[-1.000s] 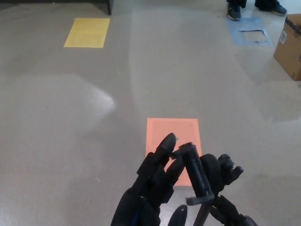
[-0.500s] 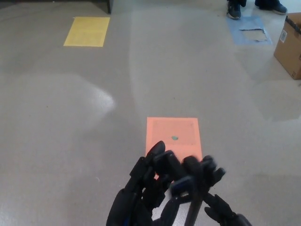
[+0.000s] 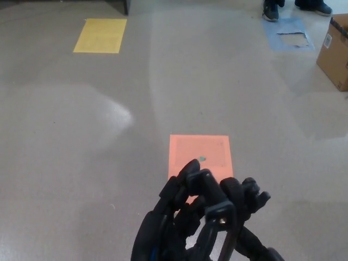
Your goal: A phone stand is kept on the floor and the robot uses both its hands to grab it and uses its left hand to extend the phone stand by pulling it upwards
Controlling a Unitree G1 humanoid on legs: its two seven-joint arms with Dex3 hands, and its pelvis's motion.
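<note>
Two black robot hands crowd the bottom of the head view, both closed around the black metal phone stand (image 3: 220, 217), which is held up off the grey polished floor (image 3: 109, 136) in front of the orange rectangular floor mat (image 3: 200, 152). The left hand (image 3: 176, 209) wraps the upper part of the stand, its fingers (image 3: 190, 169) curled over the top; the right hand (image 3: 247, 204) clamps from the other side, fingers bunched against the pole. Just where each hand's hold ends is hard to tell, because black lies on black here.

Now the risks. With both hands packed so tightly together, I judge the left has little clear section to pull on, and if the right's hold is loose the whole stand could ride up instead of extending. A slanted pull could jam the telescoping pole or twist it out of the fingers, dropping it onto the mat.

Further off, a yellow floor mat (image 3: 100, 36), a blue floor mat (image 3: 291, 33), a brown cardboard box (image 3: 334, 51) and a person's dark shoes (image 3: 270, 11) sit well apart from the action.
</note>
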